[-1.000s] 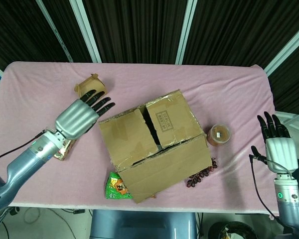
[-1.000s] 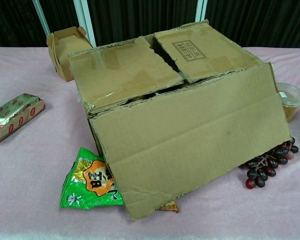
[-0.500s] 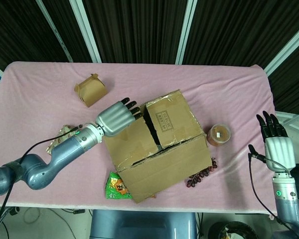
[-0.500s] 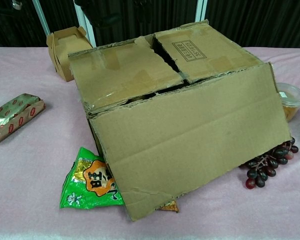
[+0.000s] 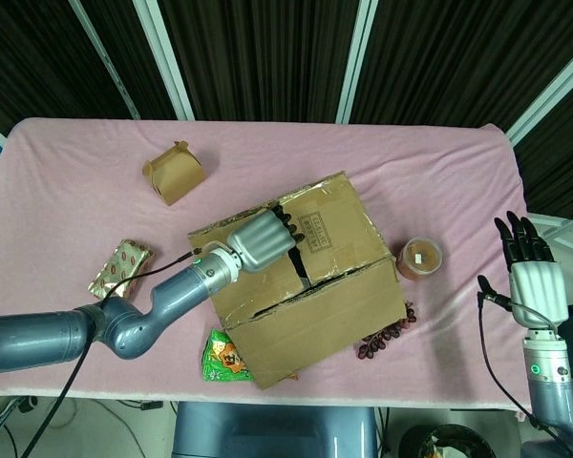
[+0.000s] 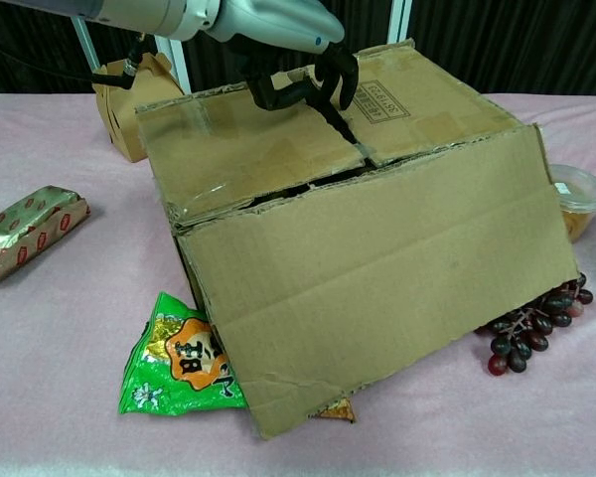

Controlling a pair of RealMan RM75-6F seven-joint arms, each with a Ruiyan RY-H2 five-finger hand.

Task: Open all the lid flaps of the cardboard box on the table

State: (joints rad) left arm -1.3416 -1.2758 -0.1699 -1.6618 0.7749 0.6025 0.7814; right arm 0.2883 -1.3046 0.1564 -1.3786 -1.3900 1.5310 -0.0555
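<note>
Box: cardboard box (image 5: 301,277) near the middle of the table (image 5: 76,191), turned at an angle to its edges — brown corrugated board, worn, with torn edges and strips of clear tape.
Front flap: large front flap (image 6: 377,288) folded out and hanging down the near side, its bottom edge ragged, its lower left corner over the snack bag.
Top flaps: left top flap (image 6: 243,149) and right top flap (image 6: 407,94) lie nearly flat, a dark gap between them; the right one carries a small printed rectangle.
Left robot hand: left robot hand (image 6: 278,40) over the top of the box, its dark fingers (image 6: 328,79) curled down at the gap between the two top flaps; whether they grip a flap edge — cannot tell.
Right robot hand: right robot hand (image 5: 535,281) upright at the table's right edge, well apart from the box, fingers straight and slightly spread, holding nothing.
Table cover: pink cloth, soft and slightly creased.
Other things: green foil snack bag (image 6: 179,363), glossy, partly under the front flap; dark grapes (image 6: 531,333) in a bunch at the box's right corner; round plastic cup (image 5: 419,258) with a clear lid just right of the box; small kraft-paper carton (image 5: 175,172) with a folded handle top, behind and left; shiny patterned foil packet (image 5: 120,269) lying flat to the left.
</note>
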